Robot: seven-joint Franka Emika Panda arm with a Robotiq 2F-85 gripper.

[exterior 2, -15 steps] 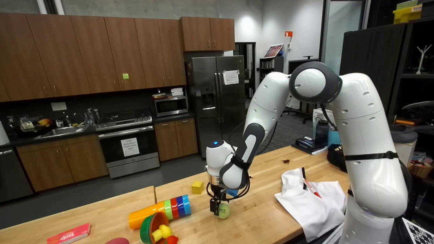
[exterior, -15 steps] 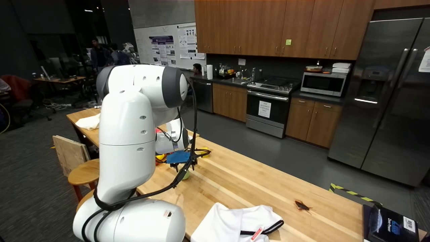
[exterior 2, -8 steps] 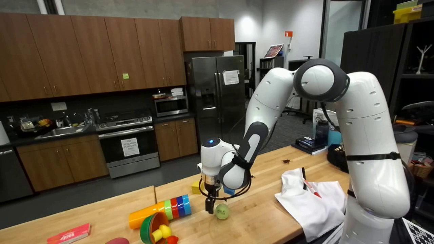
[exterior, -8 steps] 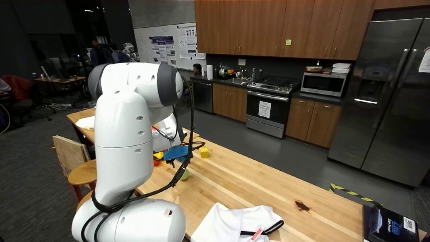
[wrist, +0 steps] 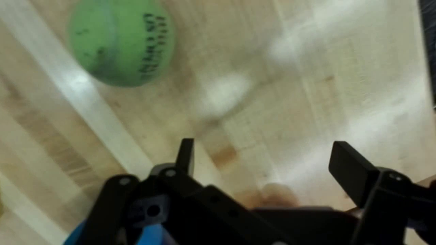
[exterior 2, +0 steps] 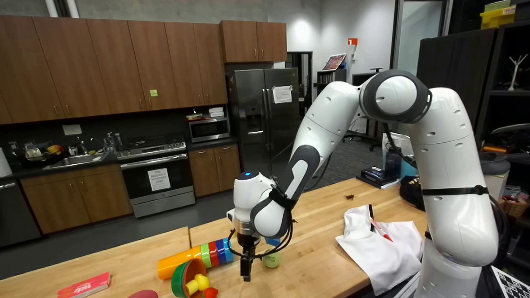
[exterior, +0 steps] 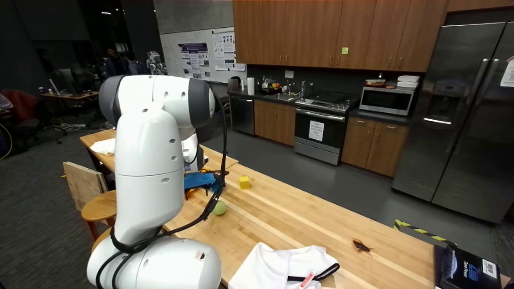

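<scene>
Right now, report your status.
Black two-fingered end effector open, empty. Round green felt tennis ball on pale wooden table. Nothing visible between ball and end effector.

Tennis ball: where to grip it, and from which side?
Likely from straight above, jaws closing across its widest middle. The tennis ball is round, so no jaw angle looks favoured, and it rests on the wooden tabletop, which blocks the underside. The open gripper is off to one side, so it would probably need repositioning over it first.
</scene>
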